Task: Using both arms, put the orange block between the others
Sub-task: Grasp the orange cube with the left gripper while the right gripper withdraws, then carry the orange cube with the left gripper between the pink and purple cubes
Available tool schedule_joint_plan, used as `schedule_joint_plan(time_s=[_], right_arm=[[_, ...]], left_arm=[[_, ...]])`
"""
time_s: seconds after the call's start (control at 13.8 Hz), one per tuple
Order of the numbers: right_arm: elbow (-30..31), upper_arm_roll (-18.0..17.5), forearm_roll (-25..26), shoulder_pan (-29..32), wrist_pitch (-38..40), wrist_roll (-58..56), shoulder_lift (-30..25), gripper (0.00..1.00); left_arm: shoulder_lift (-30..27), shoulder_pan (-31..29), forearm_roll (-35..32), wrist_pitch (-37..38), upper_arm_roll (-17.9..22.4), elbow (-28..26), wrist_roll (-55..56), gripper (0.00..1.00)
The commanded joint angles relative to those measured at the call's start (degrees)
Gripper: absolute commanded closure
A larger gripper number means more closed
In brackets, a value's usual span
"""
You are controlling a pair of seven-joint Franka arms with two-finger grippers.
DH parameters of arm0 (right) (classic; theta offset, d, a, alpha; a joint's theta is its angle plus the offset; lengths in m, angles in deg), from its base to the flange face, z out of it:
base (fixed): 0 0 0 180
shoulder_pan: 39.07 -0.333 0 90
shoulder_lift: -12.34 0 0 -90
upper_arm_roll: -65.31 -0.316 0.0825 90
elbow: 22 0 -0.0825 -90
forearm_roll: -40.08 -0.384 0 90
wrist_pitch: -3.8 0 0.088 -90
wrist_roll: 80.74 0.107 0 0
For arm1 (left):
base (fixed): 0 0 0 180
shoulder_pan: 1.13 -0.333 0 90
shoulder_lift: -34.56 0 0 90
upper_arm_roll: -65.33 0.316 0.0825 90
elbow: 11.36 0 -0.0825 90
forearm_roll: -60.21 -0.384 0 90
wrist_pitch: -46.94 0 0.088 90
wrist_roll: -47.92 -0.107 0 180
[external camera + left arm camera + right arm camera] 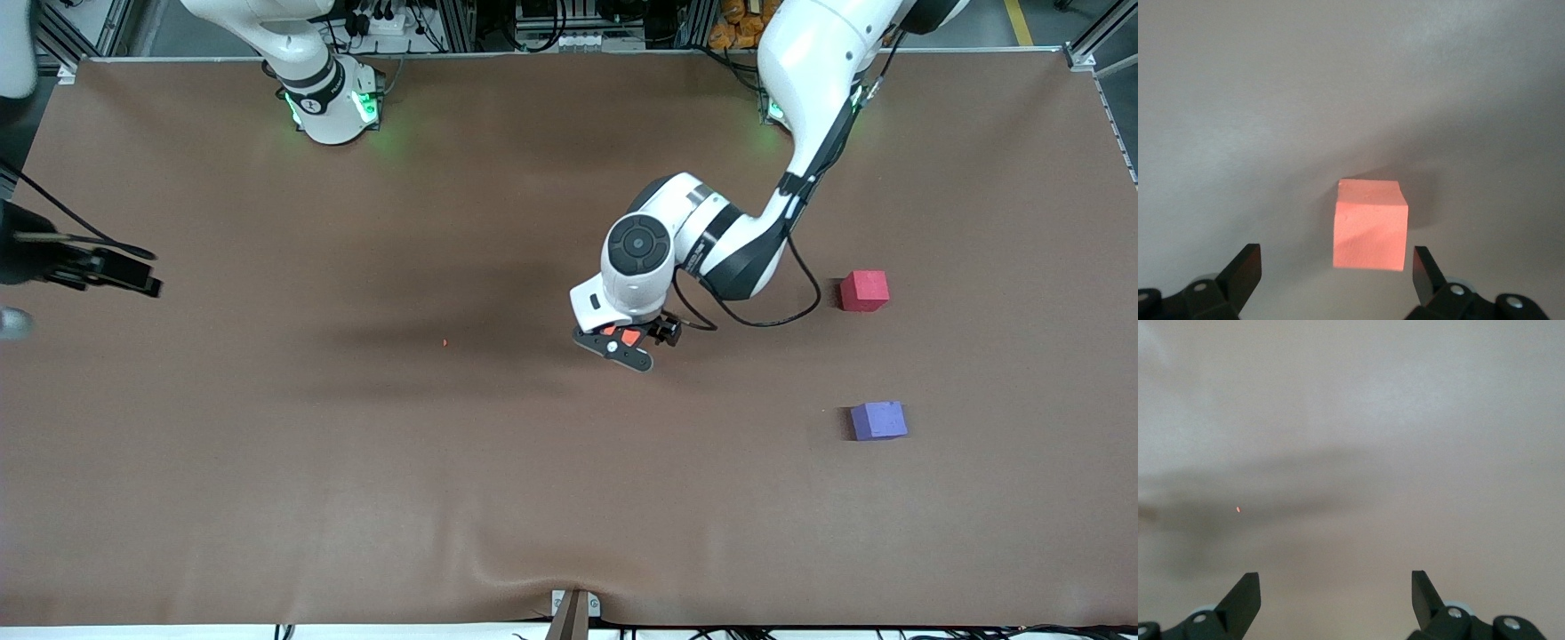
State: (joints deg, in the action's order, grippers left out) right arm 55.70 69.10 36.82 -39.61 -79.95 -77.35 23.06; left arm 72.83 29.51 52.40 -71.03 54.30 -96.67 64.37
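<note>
Brown matte cloth covers the table (356, 498) from edge to edge, slightly rippled at the edge nearest the front camera, with aluminium framing and cables along the edge where the arm bases stand. Both arms are glossy white with black joint bands and green-lit bases. Reaching from its base, the left arm hangs the left gripper (633, 342) over the middle of the table, its black fingers spread wide on either side of the orange block (1370, 224) without touching it. That block is a small matte cube with a foam-like grain and soft edges; it sits on the cloth directly under the left gripper, well apart from the other two. Toward the left arm's end of the table from it sits the red-pink cube (863, 291), with the purple-blue cube (878, 420) nearer the front camera than that. The right gripper (1335, 597), its fingers wide apart and empty, is moving over bare cloth toward the right arm's end. A tiny orange speck (444, 341) lies on the cloth beside the orange block, toward that same end.
</note>
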Motion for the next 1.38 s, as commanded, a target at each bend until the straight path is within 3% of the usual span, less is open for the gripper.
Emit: schedule_joint_plan(time_s=[0.0, 0.51, 0.58, 0.65, 0.72, 0.87, 1.09, 1.3], right_arm=[[3.23, -1.42, 1.77, 1.51, 1.13, -3.55, -3.94, 0.00], [5.97, -1.42, 3.35, 1.43, 5.09, -7.34, -9.13, 0.00], [6.14, -1.42, 3.35, 1.42, 5.52, -7.17, -9.74, 0.00], [6.14, -1.42, 3.09, 1.16, 6.40, -6.65, -9.84, 0.00], [6.14, -1.42, 2.83, 0.73, 6.41, -6.55, -9.84, 0.00], [6.14, -1.34, 2.74, -0.15, 6.14, -6.55, -9.84, 0.00], [6.32, -1.16, 2.65, -0.51, 6.40, -6.47, -9.84, 0.00], [10.17, -1.07, 2.48, -1.04, 7.11, -6.46, -11.50, 0.00]], left_arm=[[1.98, 1.44, 0.24, -1.38, -0.14, 0.51, 1.21, 0.00], [4.35, 2.06, -0.01, -7.54, -0.05, -3.98, 4.29, 0.00], [4.53, 2.06, -0.01, -7.54, -0.05, -4.59, 4.29, 0.07], [4.44, 2.06, -0.01, -7.54, -0.05, -5.12, 4.20, 0.27], [4.36, 1.80, -0.01, -7.27, 0.04, -5.38, 4.20, 0.47], [3.83, 0.93, 0.08, -6.57, 0.13, -5.65, 4.55, 1.00], [-1.77, -5.12, -0.01, 0.96, 0.30, -5.56, 5.26, 1.00], [-9.07, -15.91, 0.52, 8.36, -0.66, -6.61, 3.94, 1.00]])
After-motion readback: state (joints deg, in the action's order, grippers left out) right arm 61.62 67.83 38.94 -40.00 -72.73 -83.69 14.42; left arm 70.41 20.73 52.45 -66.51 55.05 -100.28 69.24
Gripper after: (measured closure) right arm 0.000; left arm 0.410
